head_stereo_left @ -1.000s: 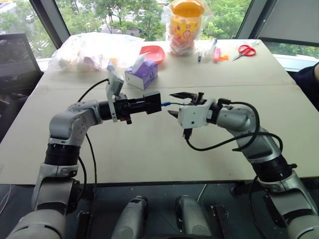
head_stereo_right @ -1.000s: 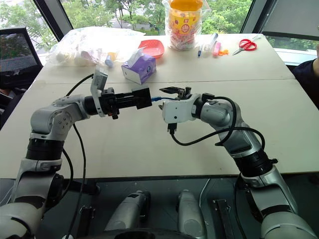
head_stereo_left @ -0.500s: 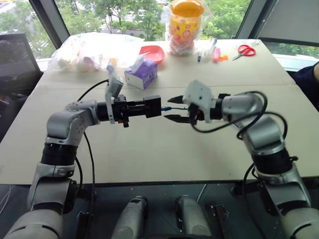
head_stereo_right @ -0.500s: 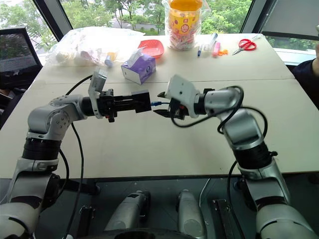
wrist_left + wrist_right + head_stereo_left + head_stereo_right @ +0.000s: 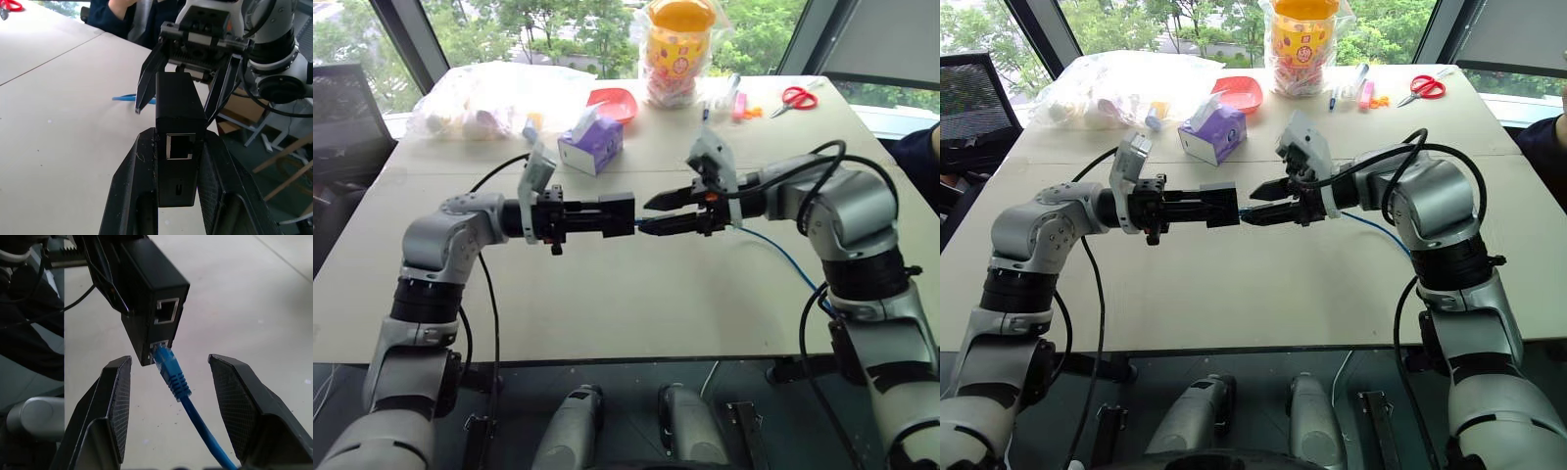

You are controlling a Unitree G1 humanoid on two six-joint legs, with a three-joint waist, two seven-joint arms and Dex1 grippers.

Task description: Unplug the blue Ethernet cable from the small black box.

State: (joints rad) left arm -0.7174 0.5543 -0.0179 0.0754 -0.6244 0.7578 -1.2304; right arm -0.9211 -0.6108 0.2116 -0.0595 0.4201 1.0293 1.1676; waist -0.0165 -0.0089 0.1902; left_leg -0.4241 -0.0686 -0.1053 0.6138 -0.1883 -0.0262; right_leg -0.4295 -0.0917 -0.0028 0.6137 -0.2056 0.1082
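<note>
Two grippers meet above the middle of the table (image 5: 607, 294), well clear of the clutter along its far edge: from left to right a clear plastic bag (image 5: 499, 98), a purple tissue box (image 5: 591, 143), a red dish (image 5: 613, 104), a yellow-lidded jar (image 5: 676, 49), some pens (image 5: 736, 102) and red scissors (image 5: 796, 97). Nothing stands between the arms.

At left, the left gripper (image 5: 607, 215) is clamped on the small black box (image 5: 617, 214), held level in the air. The left wrist view shows an empty port on the box's near face, which the head views cannot show.

At right, the right gripper (image 5: 651, 214) has its fingers (image 5: 115, 396) spread, one to each side of the blue Ethernet cable (image 5: 171, 372) without touching it. The right wrist view shows the blue plug seated in the lower of two ports. From there the cable runs under the right arm to the table's near right edge, where it drops out of sight.
</note>
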